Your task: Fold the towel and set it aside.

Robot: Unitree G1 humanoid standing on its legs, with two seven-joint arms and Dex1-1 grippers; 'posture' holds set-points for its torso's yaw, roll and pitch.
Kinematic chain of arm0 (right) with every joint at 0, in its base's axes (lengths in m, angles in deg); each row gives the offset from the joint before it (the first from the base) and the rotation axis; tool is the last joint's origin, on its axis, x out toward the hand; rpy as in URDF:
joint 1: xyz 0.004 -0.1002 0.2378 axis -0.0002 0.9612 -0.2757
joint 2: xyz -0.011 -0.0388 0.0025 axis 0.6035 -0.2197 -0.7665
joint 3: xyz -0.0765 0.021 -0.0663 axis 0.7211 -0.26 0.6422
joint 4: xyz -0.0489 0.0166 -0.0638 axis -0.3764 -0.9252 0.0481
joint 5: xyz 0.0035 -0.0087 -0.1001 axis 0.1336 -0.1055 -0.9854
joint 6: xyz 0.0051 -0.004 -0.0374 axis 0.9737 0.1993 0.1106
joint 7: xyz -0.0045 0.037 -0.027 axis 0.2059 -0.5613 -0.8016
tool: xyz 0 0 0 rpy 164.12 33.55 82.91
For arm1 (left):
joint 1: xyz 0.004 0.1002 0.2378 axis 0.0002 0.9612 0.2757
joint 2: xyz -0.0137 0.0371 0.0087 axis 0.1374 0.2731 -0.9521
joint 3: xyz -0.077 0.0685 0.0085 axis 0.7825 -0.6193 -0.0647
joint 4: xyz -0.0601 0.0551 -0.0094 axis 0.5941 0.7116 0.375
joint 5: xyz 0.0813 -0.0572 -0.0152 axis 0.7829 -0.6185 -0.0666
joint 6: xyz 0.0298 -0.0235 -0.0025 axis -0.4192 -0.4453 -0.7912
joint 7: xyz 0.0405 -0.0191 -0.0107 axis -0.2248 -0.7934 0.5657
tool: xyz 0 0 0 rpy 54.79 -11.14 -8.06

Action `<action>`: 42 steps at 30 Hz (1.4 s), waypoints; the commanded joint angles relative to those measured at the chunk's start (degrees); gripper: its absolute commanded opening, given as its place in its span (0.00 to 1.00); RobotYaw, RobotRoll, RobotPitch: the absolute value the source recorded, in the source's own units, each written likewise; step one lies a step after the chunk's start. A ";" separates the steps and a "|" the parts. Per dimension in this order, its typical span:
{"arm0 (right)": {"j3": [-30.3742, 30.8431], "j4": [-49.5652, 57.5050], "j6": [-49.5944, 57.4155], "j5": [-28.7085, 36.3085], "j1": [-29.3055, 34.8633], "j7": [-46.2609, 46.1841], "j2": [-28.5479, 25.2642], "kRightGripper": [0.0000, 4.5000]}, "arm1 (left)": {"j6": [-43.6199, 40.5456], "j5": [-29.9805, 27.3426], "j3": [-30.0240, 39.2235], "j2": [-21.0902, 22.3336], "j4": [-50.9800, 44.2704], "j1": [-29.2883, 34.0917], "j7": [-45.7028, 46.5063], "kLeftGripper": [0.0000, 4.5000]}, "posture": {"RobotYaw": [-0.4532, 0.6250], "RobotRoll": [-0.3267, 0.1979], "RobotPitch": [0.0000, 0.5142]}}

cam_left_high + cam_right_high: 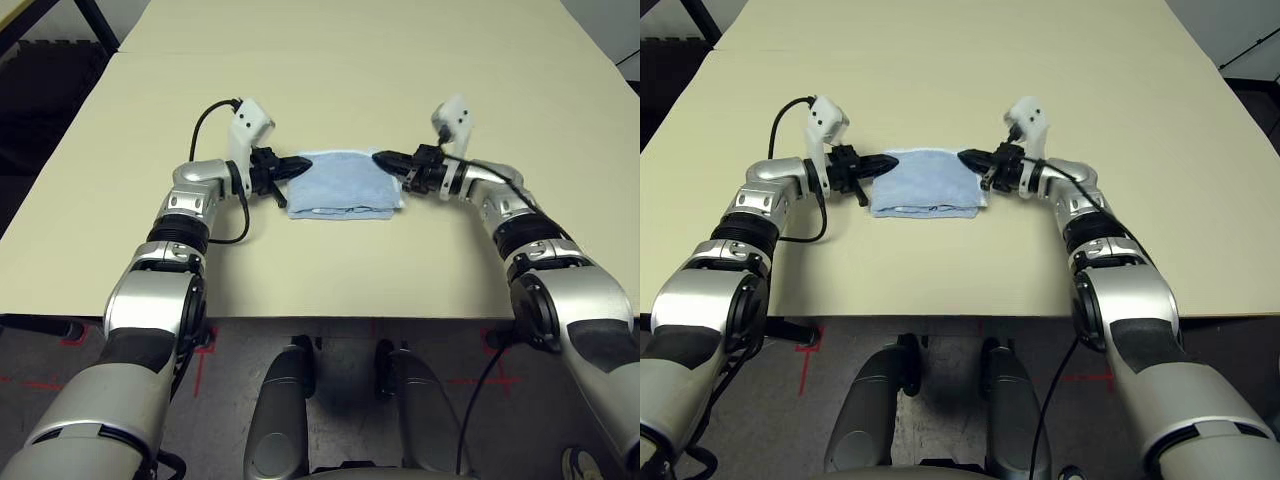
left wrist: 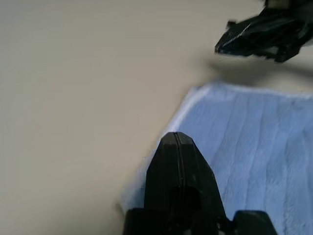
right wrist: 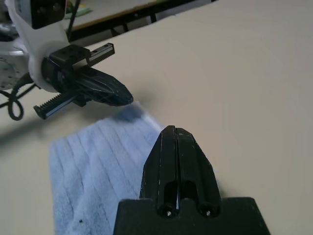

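We note the light-blue towel lying folded into a compact rectangle on the beige counter, roughly centred between the two arms, with its layered edges toward the robot and a white hemmed edge along the far side. The left gripper hangs just above the towel's far left corner, jaws pressed together and pinching nothing, while the right gripper hangs likewise over the far right corner, jaws also pressed together and empty. Both grippers point inward toward each other, level with the counter, tips well apart.
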 commanded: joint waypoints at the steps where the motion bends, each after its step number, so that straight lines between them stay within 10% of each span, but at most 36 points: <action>1: -1.44 2.10 8.59 2.92 0.29 5.09 -2.90 0.00 | -4.31 -4.47 0.89 2.49 -10.84 4.23 -5.38 0.00 | 0.40 0.62 0.47; 12: 1.07 7.57 32.35 4.44 2.48 13.15 -12.65 0.00 | -6.45 -10.13 0.00 10.58 -28.90 18.80 -14.50 0.00 | 0.40 0.62 0.47; 19: 8.15 11.50 19.61 -2.04 8.70 19.01 -17.02 0.00 | -7.08 -10.37 -1.72 10.87 -29.41 19.77 -16.80 0.00 | 0.39 0.62 0.47; 23: 9.19 13.07 7.53 -3.83 11.64 19.58 -17.85 0.00 | -7.81 -10.30 -2.00 10.99 -30.12 20.14 -16.26 0.20 | 0.38 0.62 0.46; 28: 7.89 12.69 9.12 -2.01 11.31 20.85 -18.07 0.40 | -7.23 -10.63 -2.02 11.05 -31.03 19.92 -16.53 0.62 | 0.38 0.62 0.46; 32: 8.58 12.16 31.03 -0.70 9.64 20.29 -19.59 0.75 | -5.33 -10.46 -2.41 11.19 -31.29 19.54 -17.79 0.97 | 0.39 0.62 0.46; 35: 8.93 13.91 44.60 0.50 9.94 19.42 -20.12 0.97 | -4.24 -10.50 -2.58 11.31 -31.71 19.94 -18.82 1.00 | 0.39 0.62 0.46; 42: 6.57 20.01 58.78 4.86 10.30 12.00 -16.91 0.99 | -5.43 -11.04 -2.64 11.30 -34.16 21.08 -18.63 1.00 | 0.39 0.62 0.46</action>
